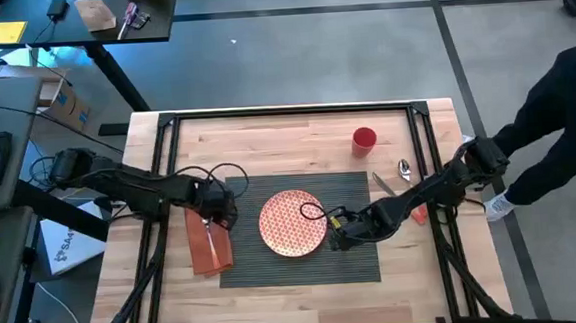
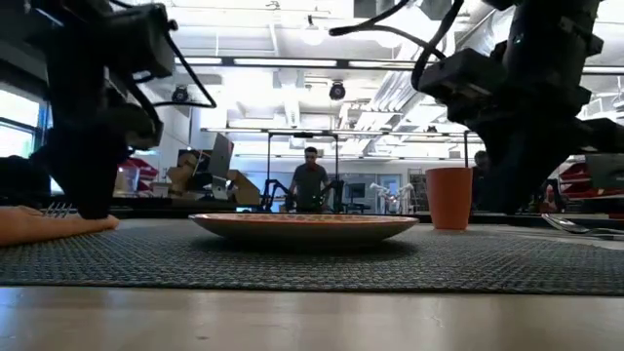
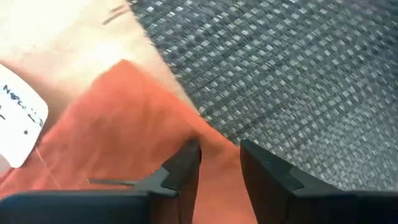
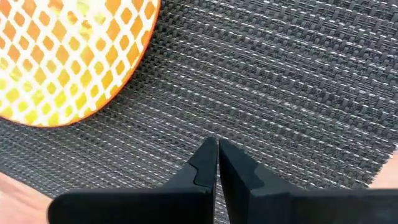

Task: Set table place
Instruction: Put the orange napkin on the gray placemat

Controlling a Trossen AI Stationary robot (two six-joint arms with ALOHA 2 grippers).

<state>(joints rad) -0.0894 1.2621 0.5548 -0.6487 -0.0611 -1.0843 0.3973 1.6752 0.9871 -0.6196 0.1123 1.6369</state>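
We see a large light butcher-block wooden table [image 1: 297,141] with a black metal frame, standing on a grey floor; a dark desk [image 1: 89,18] with clutter sits off the table's 11 o'clock corner, and a person in dark clothes [image 1: 556,115] stands at its 3 o'clock side. At the table's middle lies a dark grey ribbed rectangular placemat [image 1: 304,263], and on it rests a round red-and-white patterned plate [image 1: 292,223]. An orange cloth napkin [image 1: 209,238] lies at the plate's 9 o'clock, overlapping the mat's edge. A small red cup [image 1: 364,140] stands at the plate's 1 o'clock, off the mat, with a silver spoon [image 1: 404,169] and a silver knife [image 1: 383,184] near the 3 o'clock edge of the table. The left gripper [image 3: 219,163] hangs over the napkin's mat-side edge, its fingers parted with nothing between them. The right gripper [image 4: 216,163] sits low over the mat at the plate's 4 o'clock, its fingers pressed together on nothing. The low view alone opens up the room: ceiling strip lights, workbenches, and another person [image 2: 310,181] standing far behind the plate. The left wrist view alone shows a white label [image 3: 18,124] on the napkin; the right wrist view shows the mat's weave.
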